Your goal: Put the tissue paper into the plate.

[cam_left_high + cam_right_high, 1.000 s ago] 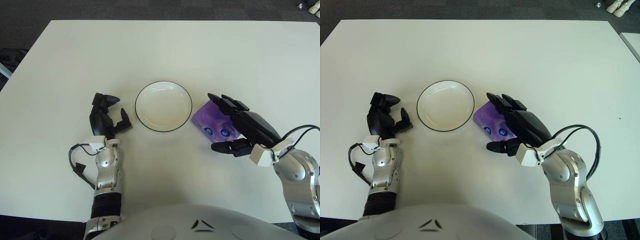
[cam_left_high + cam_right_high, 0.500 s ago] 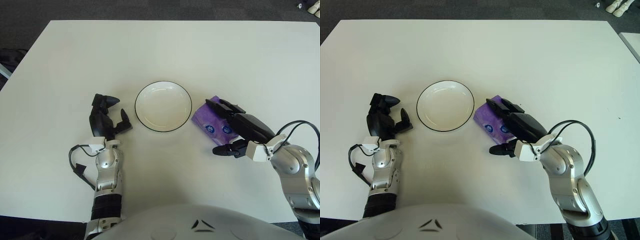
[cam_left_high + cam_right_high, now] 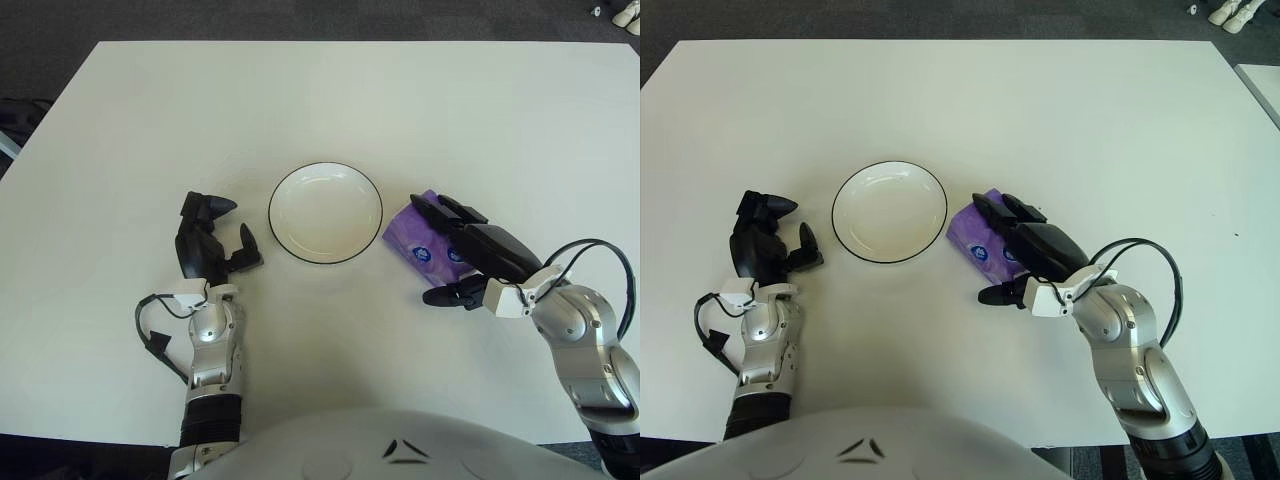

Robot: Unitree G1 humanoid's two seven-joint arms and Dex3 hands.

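purple plastic-wrapped tissue paper pack lies on the white desk, just right of the round white plate with a thin black rim and not yet in it. right hand has dropped lower over the pack within the last second, its long fingers now laid across the top and the thumb at the near side, apparently closing but with no firm grasp visible. left hand, left of the plate, stays idle with fingers loosely spread. judged stage: grasp forming, before lifting.
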